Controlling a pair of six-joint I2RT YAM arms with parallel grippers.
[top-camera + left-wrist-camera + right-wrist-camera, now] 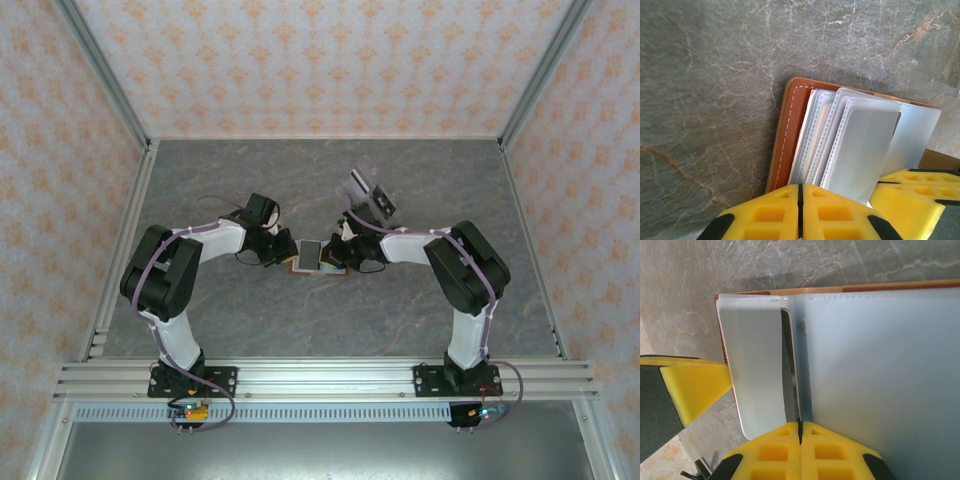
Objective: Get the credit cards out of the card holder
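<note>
Currently the left gripper [800, 212] is clenched, pads flush along the seam. I can't tell whether a sleeve edge is nipped in there. The right gripper [800, 452] is clenched too. A clear sleeve page of the holder [865, 288] runs straight into its seam, so I read that as a pinch on the insert.

Top view: the 2 grippers meet nose to nose mid-table, with the holder [313, 262] lying open between them.

Relation that matters: from the left wrist, the grey card [865, 150] sits in the front sleeve just ahead and to the right of the pads, off the seam line. Its long axis runs away from the fingers, roughly parallel to the brown stitched edge. From the right wrist, the same card [760, 375] stands just left of the right pads, long axis again pointing away. A left finger [695, 390] lies just beside its outer long edge.

My call: both arms are at the card, with the right busy bracing the page. The pull looks like the left's job, after a sideways shift to put the card between its pads. I can't tell which sleeve end is open.
</note>
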